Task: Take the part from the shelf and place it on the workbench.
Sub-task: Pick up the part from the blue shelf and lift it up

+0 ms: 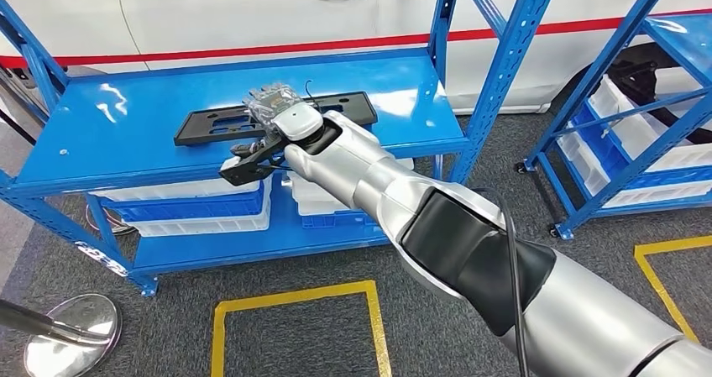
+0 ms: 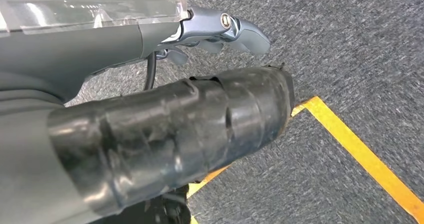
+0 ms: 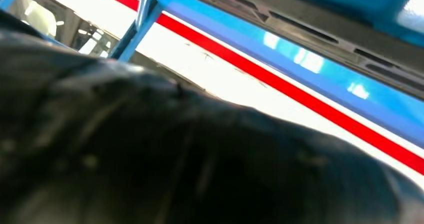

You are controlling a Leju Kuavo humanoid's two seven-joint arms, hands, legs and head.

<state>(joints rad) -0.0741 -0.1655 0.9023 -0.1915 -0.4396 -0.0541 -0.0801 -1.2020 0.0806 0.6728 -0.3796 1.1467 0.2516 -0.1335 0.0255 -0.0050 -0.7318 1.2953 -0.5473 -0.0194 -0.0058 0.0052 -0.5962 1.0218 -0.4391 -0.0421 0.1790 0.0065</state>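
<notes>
The part (image 1: pixel 220 127) is a long flat black plate with cut-outs, lying on the top board of the blue shelf (image 1: pixel 126 146). My right hand (image 1: pixel 277 108) reaches in from the lower right and lies over the plate's middle, fingers on top of it. Whether it grips the plate is hidden. In the right wrist view the plate's edge (image 3: pixel 300 29) runs along the blue board, behind my blurred dark thumb (image 3: pixel 150 149). My left hand (image 2: pixel 220 32) hangs over the grey carpet and holds nothing, its fingers apart.
White and blue bins (image 1: pixel 201 205) stand on the shelf's lower board. A second blue rack with bins (image 1: pixel 638 133) stands to the right. A white car body with a red stripe (image 1: pixel 252 16) is behind. Yellow floor lines (image 1: pixel 294 297) and a metal stand base (image 1: pixel 71 331) lie in front.
</notes>
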